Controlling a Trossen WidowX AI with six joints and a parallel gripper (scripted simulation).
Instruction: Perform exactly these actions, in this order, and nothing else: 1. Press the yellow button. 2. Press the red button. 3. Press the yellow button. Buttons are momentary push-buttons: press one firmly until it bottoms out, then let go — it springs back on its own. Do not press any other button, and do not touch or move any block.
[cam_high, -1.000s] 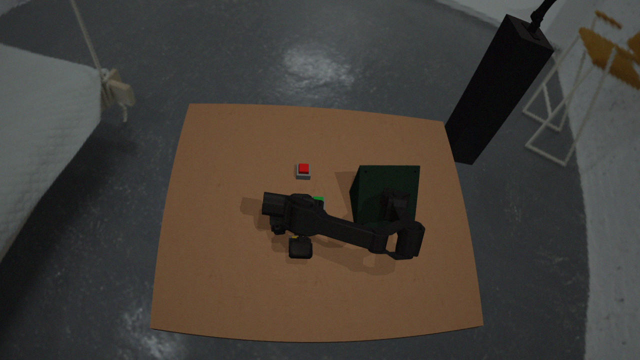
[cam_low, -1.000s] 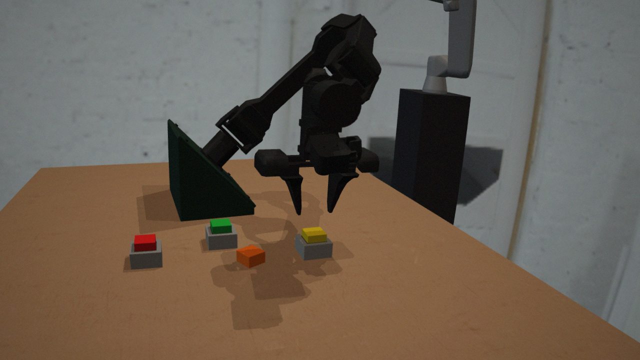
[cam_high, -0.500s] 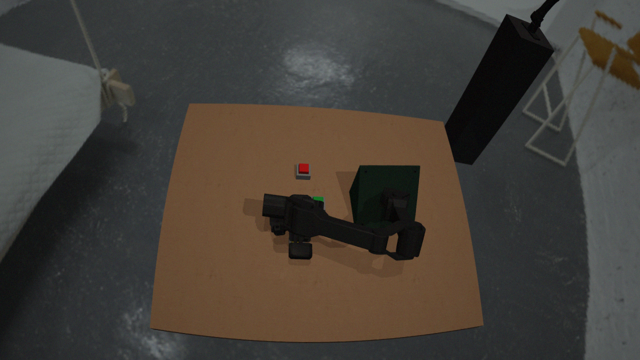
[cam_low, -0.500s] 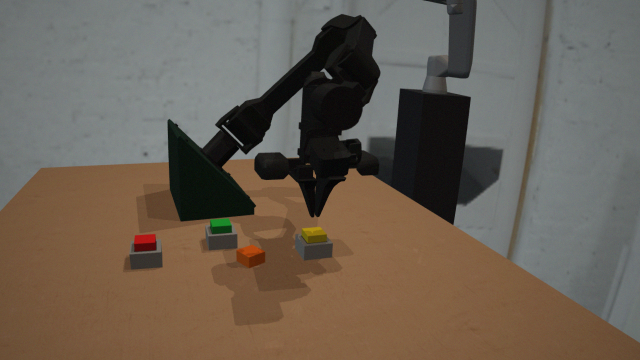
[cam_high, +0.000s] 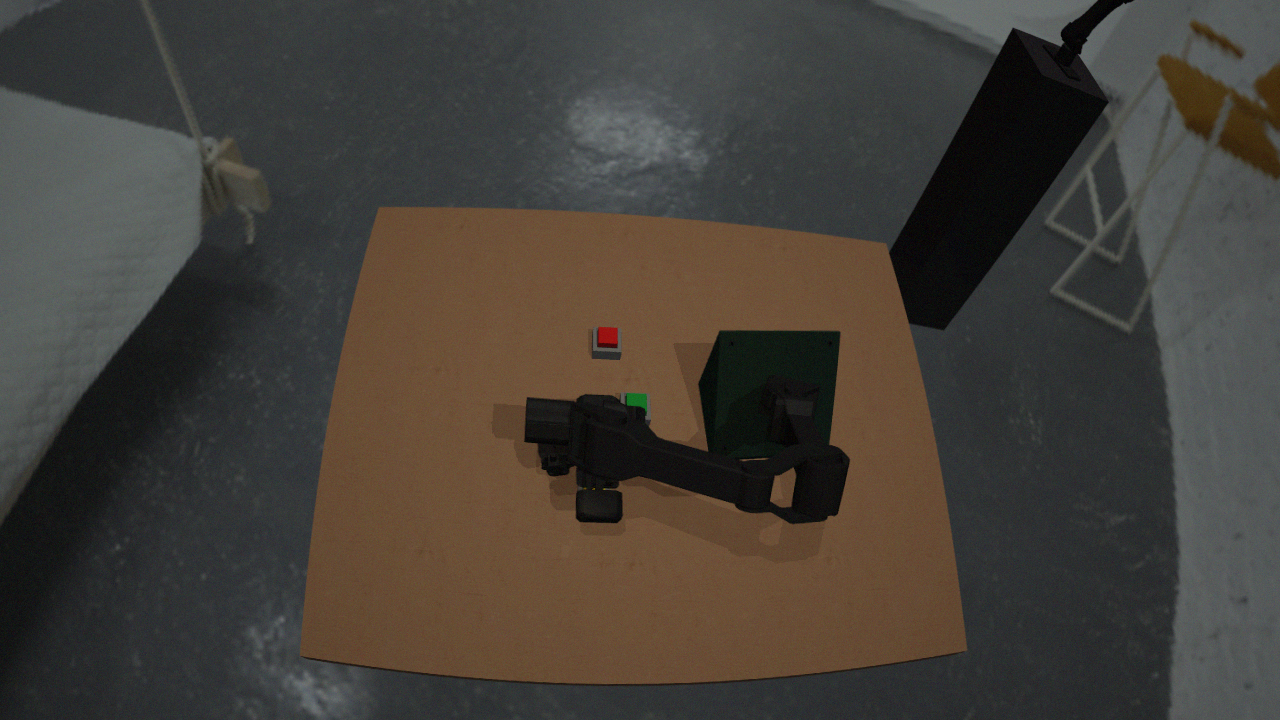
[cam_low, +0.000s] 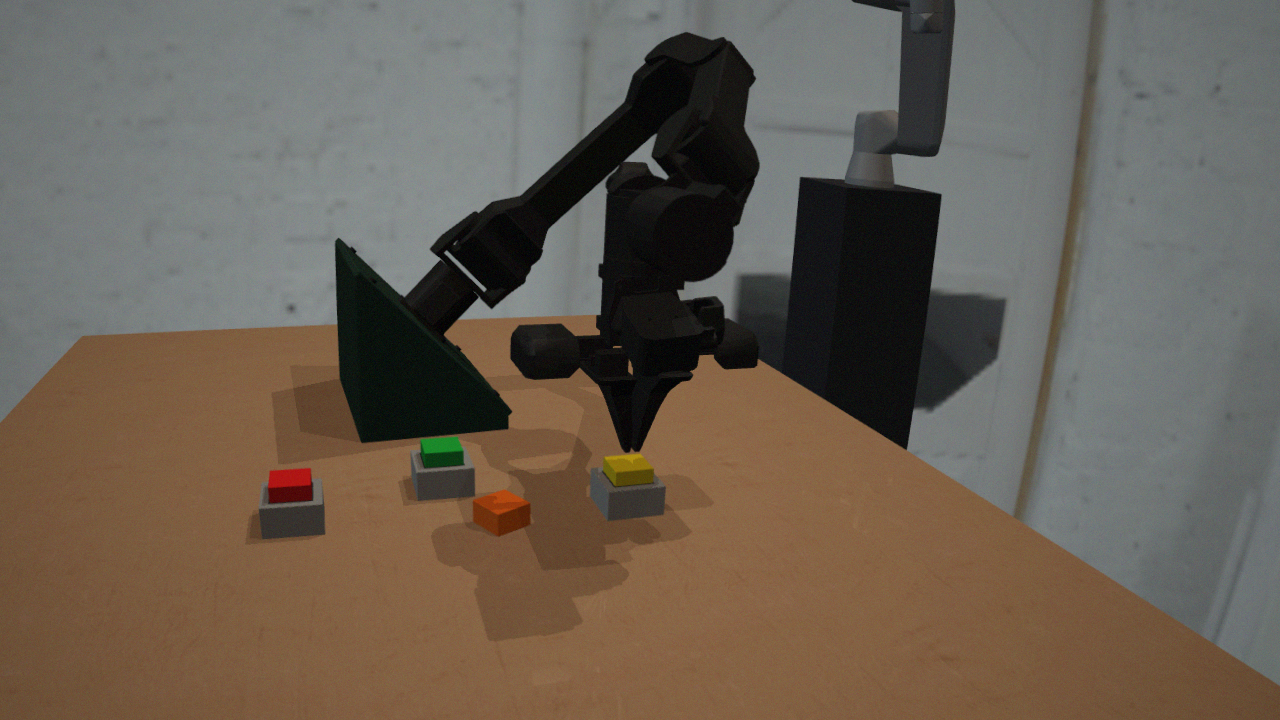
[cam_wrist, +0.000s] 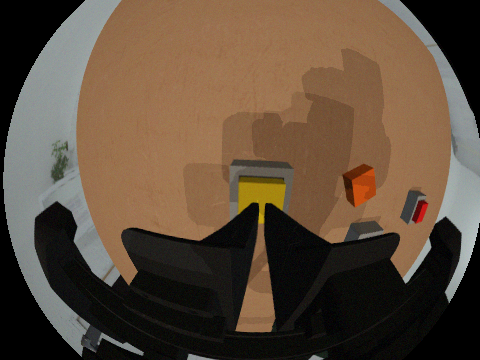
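Pincer (cam_low: 631, 445): pointed straight down, jaws brought together to a narrow point, nothing held betw. them; tips seen at or just above the yellow cap, contact not clearly resolved.
Yellow button (cam_low: 627, 469): found directly under the pincer tips, on a grey base; in the wrist view it is seen just ahead of the closed tips. Cap not visibly sunk, so a full press can't be confirmed.
Red button (cam_low: 290, 484): set well apart from the pincer, farthest of the 3 buttons in the exterior view; appears up, untouched.
Green button (cam_low: 441, 450): placed betw. pincer and red button; not to be pressed.
Orange block (cam_low: 501, 511): lying near the pincer, just beside the yellow button's base, apart from both; not to be touched.
Desk (cam_low: 805, 573): brown top on which all items are carried.
Progress: step 1 judged in hand, approx. at the touch-down stage. Press to bottom and release judged still needed.
Left to do: red press, then 2nd yellow press.
Risk: orange block judged close to the path toward red.
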